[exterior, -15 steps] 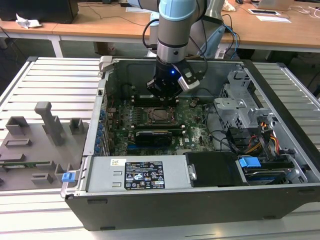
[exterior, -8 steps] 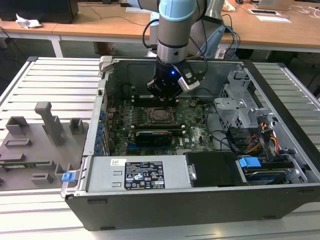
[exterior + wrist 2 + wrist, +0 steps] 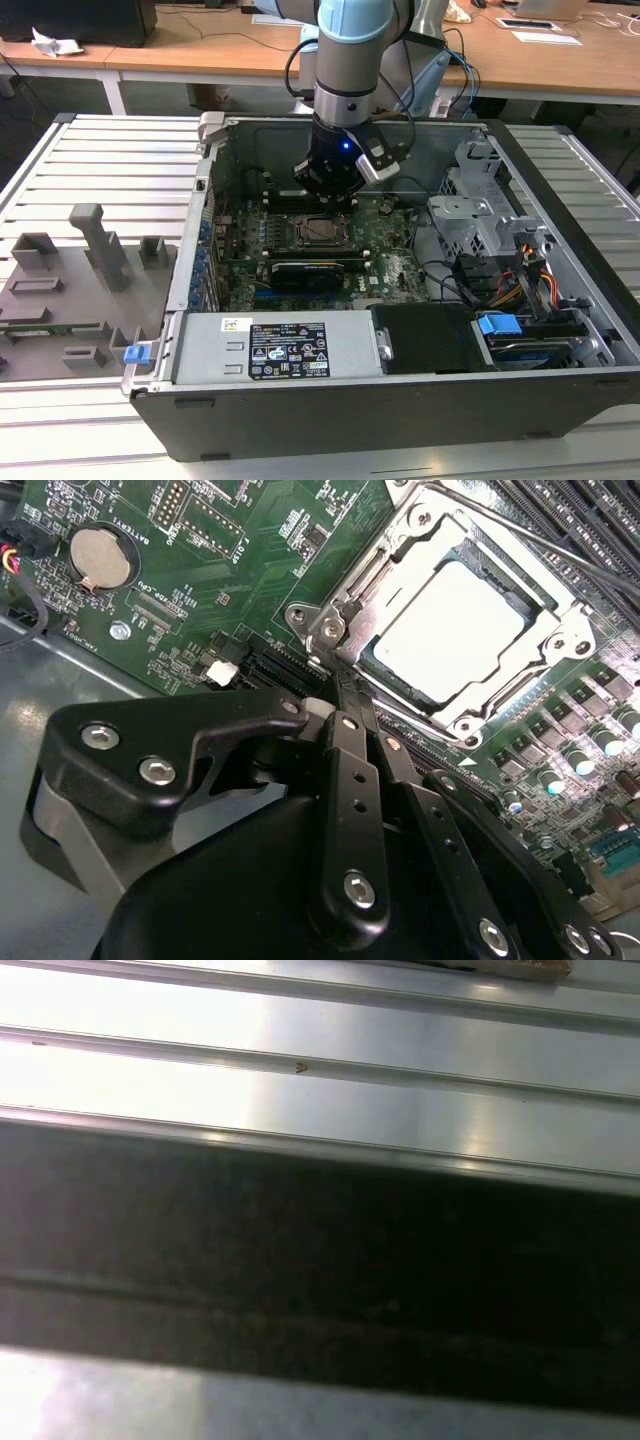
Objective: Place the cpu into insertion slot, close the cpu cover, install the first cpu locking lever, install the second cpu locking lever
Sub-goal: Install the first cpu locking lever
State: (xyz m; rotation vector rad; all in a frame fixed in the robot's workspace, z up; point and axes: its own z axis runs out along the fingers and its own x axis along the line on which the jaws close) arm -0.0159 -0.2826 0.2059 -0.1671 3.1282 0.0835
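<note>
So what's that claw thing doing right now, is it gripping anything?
Gripper: fingers look shut together, nothing held; its tip sits at the corner of the cpu cover, which lies over the cpu.

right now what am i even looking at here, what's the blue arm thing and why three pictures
It is a robot arm reaching into an open computer case on a ribbed metal table. The exterior view is shot from off the arm; both wrist views come from cameras riding on it. Its claw sits by the corner of the insertion slot on the green circuit board. The cpu already lies in the slot, with the cpu cover framing it. The first wrist view looks at the ribbed table.
</note>
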